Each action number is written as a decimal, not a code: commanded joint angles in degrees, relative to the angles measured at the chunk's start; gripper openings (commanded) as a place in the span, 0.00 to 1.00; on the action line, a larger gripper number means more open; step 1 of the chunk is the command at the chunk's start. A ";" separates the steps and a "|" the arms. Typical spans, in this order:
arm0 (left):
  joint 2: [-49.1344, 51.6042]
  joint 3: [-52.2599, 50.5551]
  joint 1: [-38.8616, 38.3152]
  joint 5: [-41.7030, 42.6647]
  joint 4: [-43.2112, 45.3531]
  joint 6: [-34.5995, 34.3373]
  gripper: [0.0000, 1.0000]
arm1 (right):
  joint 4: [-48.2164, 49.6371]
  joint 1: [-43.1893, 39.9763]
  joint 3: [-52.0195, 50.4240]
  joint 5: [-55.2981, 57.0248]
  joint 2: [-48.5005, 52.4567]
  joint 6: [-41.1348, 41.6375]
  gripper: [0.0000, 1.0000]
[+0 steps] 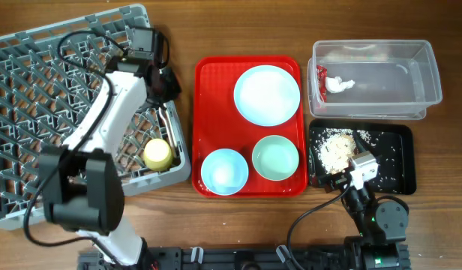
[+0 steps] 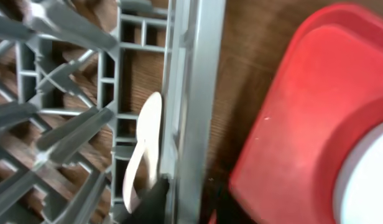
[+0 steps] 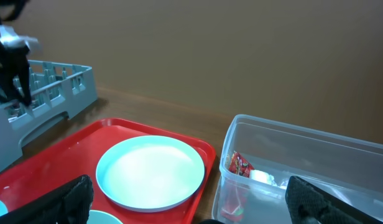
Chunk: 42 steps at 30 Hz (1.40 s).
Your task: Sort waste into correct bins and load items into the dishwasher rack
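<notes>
Left wrist view, blurred throughout. The white utensil (image 2: 148, 134) in the dishwasher rack (image 2: 198, 74): lower end hidden behind a dark finger at 6 o'clock; spoon or fork undetermined. Of the left gripper (image 2: 188, 208), only slivers in frame; spread undetermined. The plate (image 2: 372, 180) is cropped at 4 o'clock. Overhead: rack cropped at 9 o'clock.

A: What are you counting?
B: I'm counting 1 plate (image 1: 267, 94), 2 bowls (image 1: 224, 169) (image 1: 276, 158), 1 yellow cup (image 1: 157, 154), 1 spoon (image 2: 149, 134), 1 wrapper (image 1: 336, 84).
A: Containers?
B: I'm seeing 1 rack (image 1: 36, 75), 1 red tray (image 1: 208, 112), 1 clear tub (image 1: 430, 75), 1 black tray (image 1: 392, 161).
</notes>
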 commanded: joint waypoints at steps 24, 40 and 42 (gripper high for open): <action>1.27 0.33 -2.21 0.28 -3.45 47.41 0.04 | 0.24 -0.39 -0.07 -0.74 -0.11 -0.31 1.00; 1.27 0.33 -2.23 -0.20 -6.99 0.63 0.04 | 0.24 -0.39 -0.07 -0.74 -0.11 -0.33 1.00; 1.27 0.33 -2.23 -0.39 -8.11 -1.07 0.04 | 0.24 -0.39 -0.07 -0.74 -0.11 -0.33 1.00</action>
